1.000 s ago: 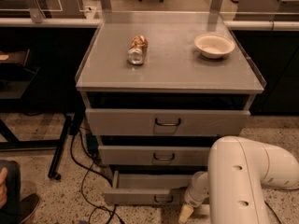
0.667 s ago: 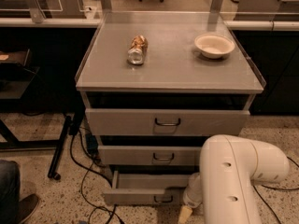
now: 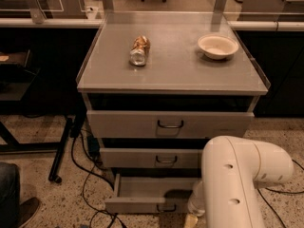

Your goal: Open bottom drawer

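Observation:
The bottom drawer [image 3: 142, 205] is the lowest and slimmest of three grey fronts in the cabinet. It stands pulled out, and its plain grey tray [image 3: 152, 186] shows inside. Its small dark wire handle [image 3: 166, 208] sits at the middle of the front. My white arm [image 3: 237, 184] reaches down at the lower right and covers the drawer's right end. My gripper [image 3: 191, 220] is low at the frame's bottom edge, just right of the handle and mostly hidden behind the arm.
The mid-sized drawer [image 3: 156, 158] and the tall top drawer [image 3: 168, 124] are shut above. On the cabinet top [image 3: 180, 72] lie a crushed can [image 3: 139, 50] and a white bowl [image 3: 218, 46]. Cables [image 3: 88, 175] trail on the floor at left, beside a black stand leg [image 3: 61, 151].
My arm has shifted a little to the left and fills more of the lower right. The bottom drawer stands open a little further than before.

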Action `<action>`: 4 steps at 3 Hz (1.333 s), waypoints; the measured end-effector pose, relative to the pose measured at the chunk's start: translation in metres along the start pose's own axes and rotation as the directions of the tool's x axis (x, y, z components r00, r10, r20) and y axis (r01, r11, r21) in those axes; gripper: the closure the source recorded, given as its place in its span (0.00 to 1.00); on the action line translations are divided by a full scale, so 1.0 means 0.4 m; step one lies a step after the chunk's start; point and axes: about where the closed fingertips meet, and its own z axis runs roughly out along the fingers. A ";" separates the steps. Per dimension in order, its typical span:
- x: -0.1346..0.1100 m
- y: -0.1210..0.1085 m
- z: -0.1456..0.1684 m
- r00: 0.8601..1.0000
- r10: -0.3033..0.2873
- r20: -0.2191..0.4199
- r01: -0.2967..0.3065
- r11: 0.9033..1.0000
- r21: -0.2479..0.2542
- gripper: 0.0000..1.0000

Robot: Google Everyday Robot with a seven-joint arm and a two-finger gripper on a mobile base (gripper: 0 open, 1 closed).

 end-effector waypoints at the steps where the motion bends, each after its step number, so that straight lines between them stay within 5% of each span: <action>1: 0.127 0.095 -0.083 0.998 0.056 -0.024 -0.057 0.997 -0.051 0.00; 2: 0.128 0.096 -0.083 0.998 0.056 -0.025 -0.058 0.997 -0.051 0.00; 4: 0.234 0.223 -0.055 0.989 0.124 -0.076 -0.133 0.983 -0.129 0.00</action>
